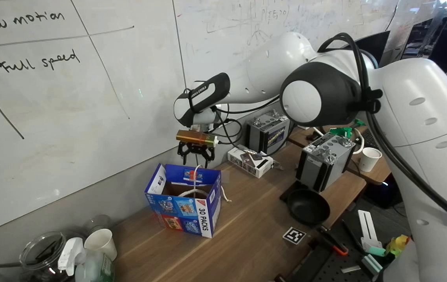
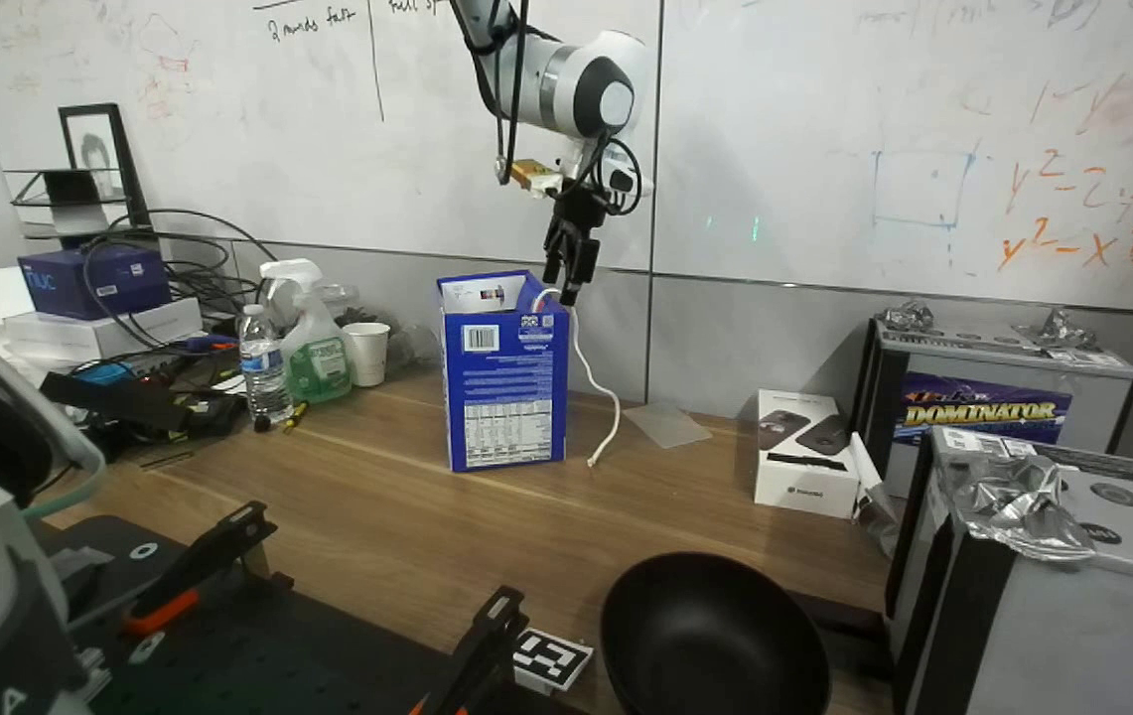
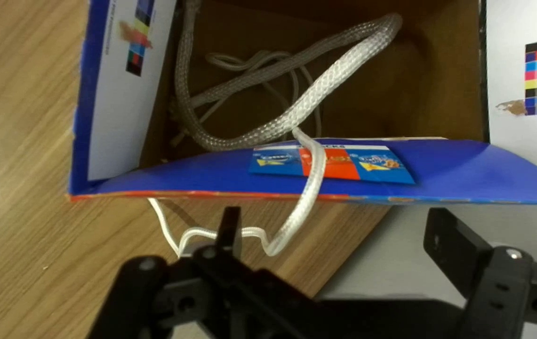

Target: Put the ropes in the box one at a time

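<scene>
The blue box (image 1: 182,213) stands upright on the table with its top open. In the wrist view, a thick-looking white rope (image 3: 329,82) loops inside it, and thinner white rope (image 3: 249,63) lies coiled deeper down. A stretch of rope (image 3: 308,188) crosses over the blue flap and hangs outside; its end (image 2: 606,437) reaches the table beside the box. My gripper (image 3: 336,230) is open with wide-spread jaws, just above and beyond that flap. One finger (image 3: 229,230) hides part of the hanging rope, and nothing is gripped. In both exterior views the gripper (image 1: 196,161) (image 2: 562,281) hovers at the box's rim.
The whiteboard wall (image 2: 765,348) rises close behind the box. A white carton (image 1: 248,161) and grey devices (image 1: 325,160) stand along the table, with a black pan (image 2: 715,636) at the front. A spray bottle (image 2: 316,338) and paper cup (image 2: 365,355) stand off to one side of the box.
</scene>
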### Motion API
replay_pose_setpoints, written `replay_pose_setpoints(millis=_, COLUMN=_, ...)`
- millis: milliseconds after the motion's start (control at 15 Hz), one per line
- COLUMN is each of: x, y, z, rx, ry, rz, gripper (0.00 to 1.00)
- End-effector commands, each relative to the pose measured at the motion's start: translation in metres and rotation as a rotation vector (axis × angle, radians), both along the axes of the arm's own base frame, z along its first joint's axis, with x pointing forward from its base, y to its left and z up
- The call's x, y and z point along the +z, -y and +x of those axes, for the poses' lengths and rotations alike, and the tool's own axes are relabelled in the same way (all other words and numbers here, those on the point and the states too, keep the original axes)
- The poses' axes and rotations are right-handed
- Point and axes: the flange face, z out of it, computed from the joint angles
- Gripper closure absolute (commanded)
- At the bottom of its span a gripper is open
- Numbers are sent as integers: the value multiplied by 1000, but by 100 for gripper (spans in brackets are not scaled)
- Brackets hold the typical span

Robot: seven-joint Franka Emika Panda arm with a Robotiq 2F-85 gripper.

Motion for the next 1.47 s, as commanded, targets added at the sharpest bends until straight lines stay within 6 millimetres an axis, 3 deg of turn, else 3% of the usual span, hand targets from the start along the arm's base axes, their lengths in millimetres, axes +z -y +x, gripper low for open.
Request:
replay_pose_setpoints(millis=0, x=2, y=-3, z=4, rx=-4, ry=22, rz=29, gripper=0)
replay_pose_setpoints(millis=1133, x=-13, y=2, z=2, rx=-14, ry=0, rz=-2, gripper=0)
replay_pose_setpoints(millis=1200, x=-13, y=3, z=2, rx=-10, ry=2, rz=-3, gripper=4)
replay_pose_setpoints(millis=1267, x=-13, y=3, z=2, rx=-11, ry=4, rz=-6, gripper=26)
replay_pose_setpoints(millis=1400, x=-13, y=4, z=2, rx=-9, ry=7, rz=-10, gripper=31)
